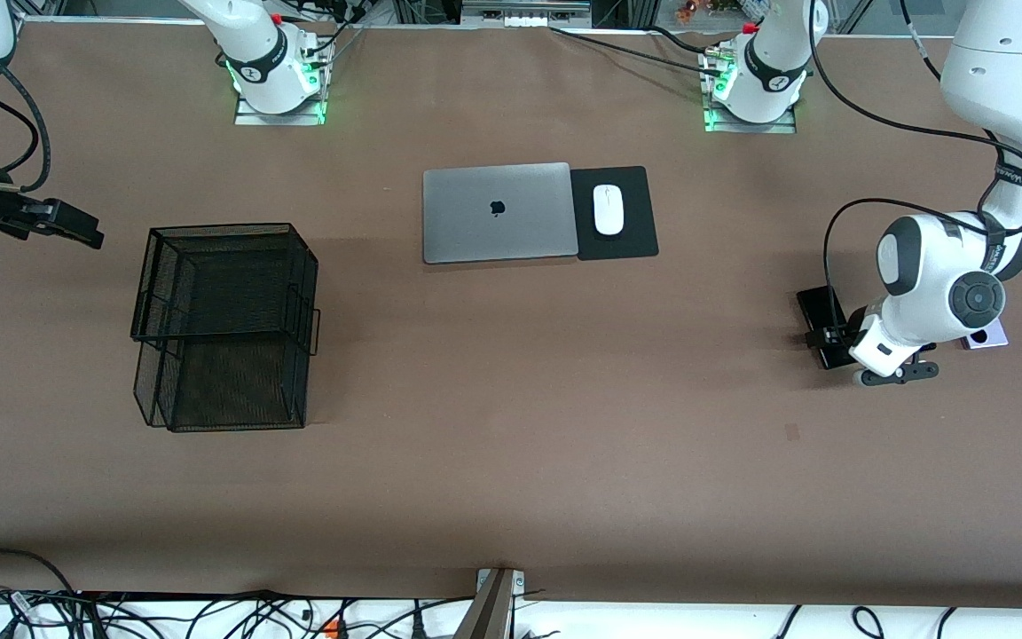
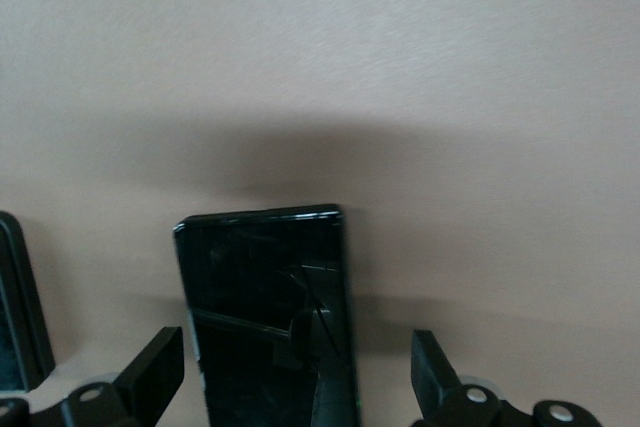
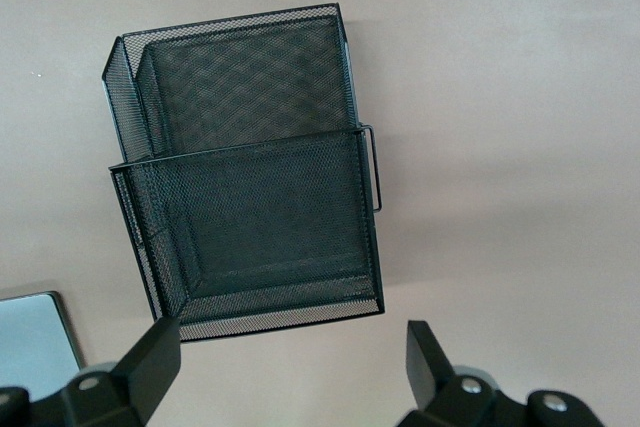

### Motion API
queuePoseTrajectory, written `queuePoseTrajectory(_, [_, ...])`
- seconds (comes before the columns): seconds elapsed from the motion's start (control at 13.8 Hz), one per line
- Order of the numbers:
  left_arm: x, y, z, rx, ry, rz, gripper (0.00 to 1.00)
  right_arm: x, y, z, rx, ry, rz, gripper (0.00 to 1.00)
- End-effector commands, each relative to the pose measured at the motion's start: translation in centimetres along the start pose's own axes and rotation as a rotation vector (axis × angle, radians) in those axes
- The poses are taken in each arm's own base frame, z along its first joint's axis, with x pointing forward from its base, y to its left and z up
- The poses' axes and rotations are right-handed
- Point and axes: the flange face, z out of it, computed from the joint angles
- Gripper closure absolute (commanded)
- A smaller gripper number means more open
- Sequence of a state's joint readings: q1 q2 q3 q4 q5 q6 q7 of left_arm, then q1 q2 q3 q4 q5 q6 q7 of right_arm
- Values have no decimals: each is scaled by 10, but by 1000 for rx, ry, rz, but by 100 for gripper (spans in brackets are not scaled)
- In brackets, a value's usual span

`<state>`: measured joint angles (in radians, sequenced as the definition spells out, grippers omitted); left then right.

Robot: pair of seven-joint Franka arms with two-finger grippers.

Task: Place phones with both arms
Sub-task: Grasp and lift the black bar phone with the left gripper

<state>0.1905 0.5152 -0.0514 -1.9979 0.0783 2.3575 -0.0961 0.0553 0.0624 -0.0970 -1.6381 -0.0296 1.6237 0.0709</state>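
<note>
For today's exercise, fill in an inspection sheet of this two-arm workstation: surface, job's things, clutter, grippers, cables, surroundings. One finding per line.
Surface: brown table, flat.
Job's things: long black slab phone lying flat at the left arm's end; lilac-white square phone beside it, mostly hidden by the arm; a third dark edge, identity unclear.
Clutter: black two-tier mesh tray, silver closed laptop, white mouse on black pad.
Grippers: left gripper open, low over the slab phone; right gripper open, waiting high beside the tray.
Cables: black cable looping off the left arm.
Surroundings: cable tangle along the near edge.
</note>
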Motion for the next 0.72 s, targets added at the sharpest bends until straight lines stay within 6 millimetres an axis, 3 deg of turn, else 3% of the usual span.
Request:
queuePoseTrajectory(0.0, [-4, -9, 9, -4, -12, -22, 0, 1, -1, -1, -1, 6, -11, 0])
queuePoseTrajectory(0.36, [-9, -8, 25, -37, -46, -59, 0, 1, -1, -1, -1, 5, -11, 0])
queuePoseTrajectory(0.43, [-10, -8, 26, -42, -51, -66, 11, 1, -1, -1, -1, 5, -11, 0])
queuePoseTrajectory(0.58, [-10, -7, 25, -43, -56, -58, 54, 1, 0, -1, 0, 5, -10, 0])
queuePoseTrajectory(0.65, [-10, -6, 22, -43, -60, -58, 65, 1, -1, -1, 0, 5, -11, 0])
